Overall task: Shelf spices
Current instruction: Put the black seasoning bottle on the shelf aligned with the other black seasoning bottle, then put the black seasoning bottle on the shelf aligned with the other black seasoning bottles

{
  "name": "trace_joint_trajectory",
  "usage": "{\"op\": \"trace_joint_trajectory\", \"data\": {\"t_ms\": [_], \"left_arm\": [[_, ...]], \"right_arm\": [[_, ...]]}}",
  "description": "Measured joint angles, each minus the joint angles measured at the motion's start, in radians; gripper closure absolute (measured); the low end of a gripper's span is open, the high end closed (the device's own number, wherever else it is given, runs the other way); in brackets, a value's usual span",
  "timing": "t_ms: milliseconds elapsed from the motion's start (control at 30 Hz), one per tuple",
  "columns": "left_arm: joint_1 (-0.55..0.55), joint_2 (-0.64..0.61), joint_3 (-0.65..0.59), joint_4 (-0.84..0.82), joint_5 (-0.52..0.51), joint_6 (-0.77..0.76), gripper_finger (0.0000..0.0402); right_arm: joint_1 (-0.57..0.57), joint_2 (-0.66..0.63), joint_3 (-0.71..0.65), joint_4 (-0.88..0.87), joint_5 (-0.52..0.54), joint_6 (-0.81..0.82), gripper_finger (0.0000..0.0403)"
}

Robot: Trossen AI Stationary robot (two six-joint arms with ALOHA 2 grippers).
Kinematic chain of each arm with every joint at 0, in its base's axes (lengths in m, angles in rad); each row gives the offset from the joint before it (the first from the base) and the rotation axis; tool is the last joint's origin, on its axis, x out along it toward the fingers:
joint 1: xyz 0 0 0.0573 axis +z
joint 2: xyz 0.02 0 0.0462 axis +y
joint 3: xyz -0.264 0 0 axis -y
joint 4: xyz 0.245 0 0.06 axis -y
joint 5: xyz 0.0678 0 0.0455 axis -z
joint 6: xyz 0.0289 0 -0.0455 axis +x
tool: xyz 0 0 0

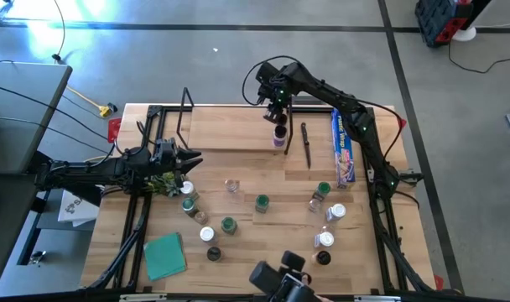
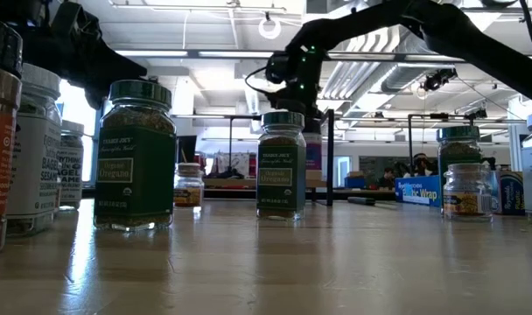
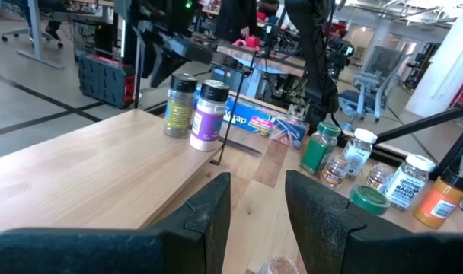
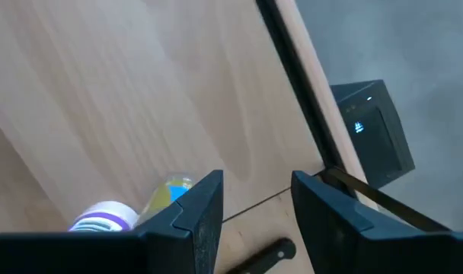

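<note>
Beyond the desk (image 1: 263, 243) lies a grey floor crossed by dark lines, and from desk height an open workshop with ceiling lights shows behind the jars.

On the far half of the desk lies the shelf (image 1: 230, 127) — a pale board with a thin black wire frame (image 1: 186, 109) standing at its left end. Two spice jars stand side by side near its right end: a dark-lidded jar with a purple label (image 3: 209, 114) and another dark-lidded jar (image 3: 179, 106) just beside it. The right hand (image 1: 277, 111) hangs right above these two, its fingers (image 4: 195, 207) apart with bare wood showing between them; it holds nothing, and the purple-labelled jar sits below and to one side of the gap.

The left hand (image 1: 188, 159) is held up at the desk's left side, near the shelf's front left corner and next to a green leafy bunch (image 1: 163, 183). Its fingers (image 3: 209, 205) stand parted and empty.

The rest of the spices are scattered on the near half of the desk, all upright — green-lidded jars (image 1: 262, 202) in the middle, white-lidded ones (image 1: 335, 213) toward the right, a clear jar (image 1: 231, 185) just in front of the shelf. A blue wrap box (image 1: 343, 147) lies at the right of the shelf, with a black-handled knife (image 1: 306, 143) between the two. A green pad (image 1: 164, 255) lies at the near left corner.
</note>
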Motion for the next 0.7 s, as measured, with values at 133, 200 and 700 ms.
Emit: {"op": "trace_joint_trajectory", "data": {"t_ms": [133,200,700], "left_arm": [[0.0,0.0,0.0,-0.002,0.0,0.0,0.028],[0.0,0.0,0.0,-0.002,0.0,0.0,0.028],[0.0,0.0,0.0,-0.036,0.007,0.0,0.028]], "right_arm": [[-0.001,0.0,0.003,0.008,-0.002,-0.011,0.0253],[-0.001,0.0,0.006,0.012,-0.001,-0.016,0.0253],[0.204,-0.314,0.007,-0.083,0.263,0.048,0.0254]]}}
